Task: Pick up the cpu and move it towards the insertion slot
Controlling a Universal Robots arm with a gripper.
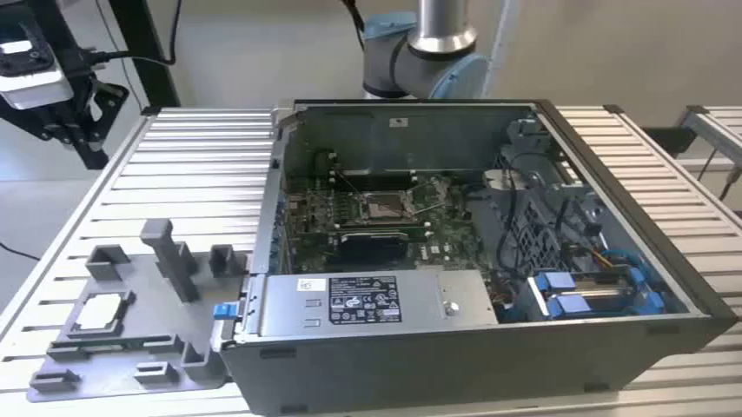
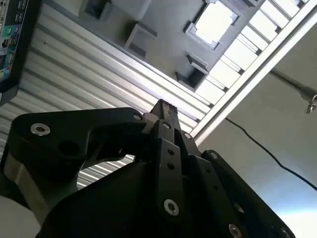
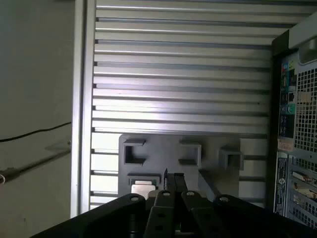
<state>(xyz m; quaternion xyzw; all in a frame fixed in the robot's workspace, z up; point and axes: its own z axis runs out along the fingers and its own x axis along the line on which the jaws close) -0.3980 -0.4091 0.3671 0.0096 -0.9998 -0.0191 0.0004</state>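
The cpu (image 1: 102, 310) is lying flat, silvery top up, in a shallow square pocket of a grey fixture plate (image 1: 145, 340). In the exterior view it is sitting at about 8 o'clock from the open computer case (image 1: 464, 352), well apart from it. Both wrist views are also showing the chip in its pocket (image 2: 214, 22) (image 3: 142, 189), untouched.

The insertion slot (image 1: 387, 205) is sitting on the green board (image 1: 304, 228) on the floor of the case, its silver frame catching the light, with a dark rectangular patch (image 1: 371, 249) just beside it at 6 o'clock. From the cpu, the slot is lying at about 2 o'clock.

The gripper (image 3: 173, 176) is hanging above the slatted metal table (image 1: 191, 174), clear of the cpu. Its fingers (image 2: 163, 106) are pressing together and carrying nothing. In the exterior view the gripper (image 1: 83, 130) is showing at about 12 o'clock from the cpu, over the table's far corner.

Grey upright posts (image 1: 174, 261) are standing on the fixture plate between the cpu and the case. A silver power supply box (image 1: 371, 300) is filling the near side of the case.
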